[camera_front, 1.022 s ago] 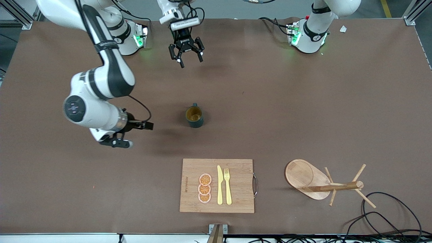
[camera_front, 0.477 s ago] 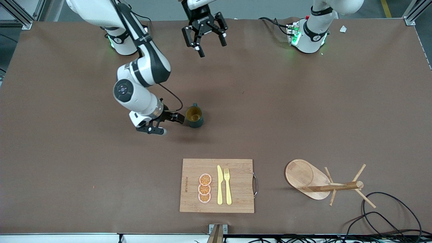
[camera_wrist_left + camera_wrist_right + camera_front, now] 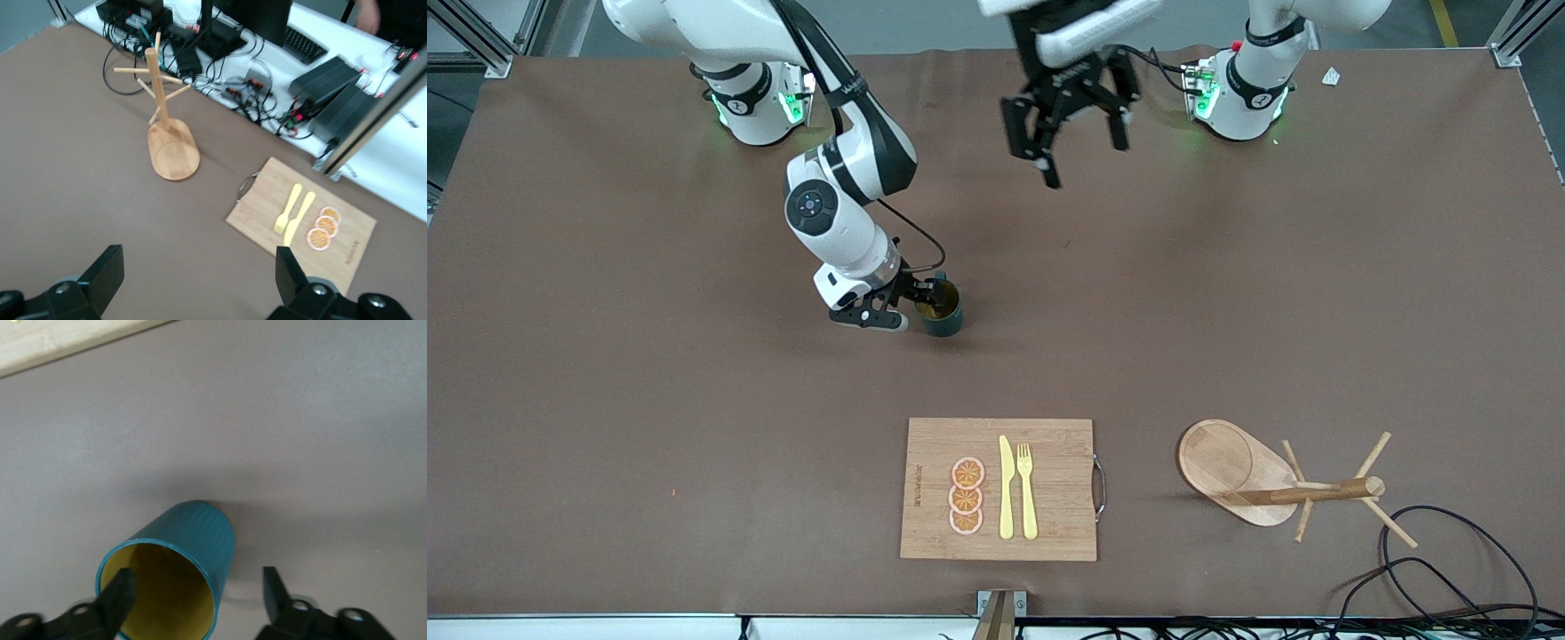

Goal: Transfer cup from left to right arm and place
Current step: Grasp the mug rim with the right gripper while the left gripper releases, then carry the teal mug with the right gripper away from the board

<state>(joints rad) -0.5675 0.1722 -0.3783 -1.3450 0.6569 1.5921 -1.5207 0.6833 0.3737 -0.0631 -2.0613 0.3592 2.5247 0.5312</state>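
Right hand (image 3: 901, 309) has reached the teal mug (image 3: 941, 308), fingers spread astride its wall | left hand (image 3: 1073, 133) spread, withdrawn above tabletop (image 3: 1227, 293) | seat fully, then pinch squarely.

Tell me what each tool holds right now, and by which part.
Nothing is held. The right tool is open at the cup, one finger inside the rim and one outside, not closed. The left tool hangs open over the table.

Bright, even overhead light; soft shadows on the brown counter (image 3: 1227, 293). Green glow at the arm bases. Left wrist view slightly blurred.
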